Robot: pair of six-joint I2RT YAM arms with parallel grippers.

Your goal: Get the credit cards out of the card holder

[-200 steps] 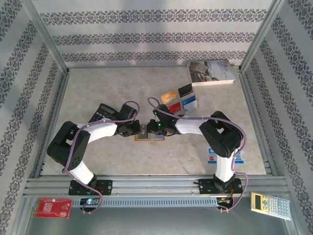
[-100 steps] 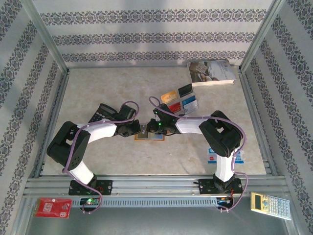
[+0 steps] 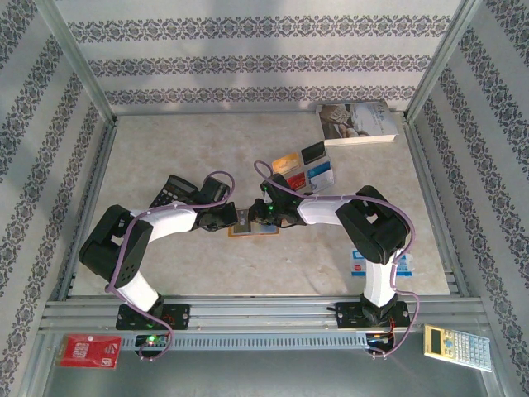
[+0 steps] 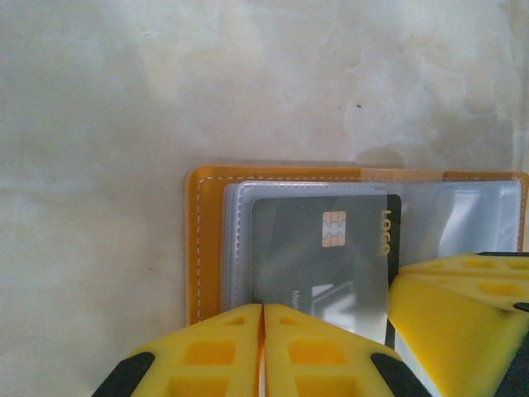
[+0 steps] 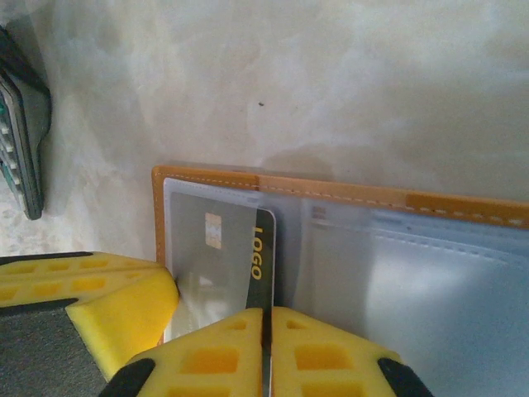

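The card holder [image 4: 198,248] lies open on the table, orange-edged with clear pockets, and it sits mid-table [image 3: 263,232] between both grippers. A dark credit card [image 5: 216,248] with a chip and gold "LOGO" sticks partly out of a pocket. My right gripper [image 5: 266,314] is shut on that card's free edge. Shut too, my left gripper [image 4: 263,313] rests tip-down on the holder's near side beside the card [image 4: 322,256]. From above, the left gripper [image 3: 240,222] and right gripper [image 3: 254,217] almost touch over the holder.
Several loose cards [image 3: 304,169] lie just beyond the holder. A black calculator [image 3: 178,190] sits behind the left arm, also at the edge of the right wrist view [image 5: 21,141]. A book [image 3: 357,122] lies at the back right, and a blue-white card [image 3: 359,265] lies by the right arm.
The right gripper has edged slightly away from the left gripper. The left arm has stayed in place, but the holder has shifted and turned slightly.
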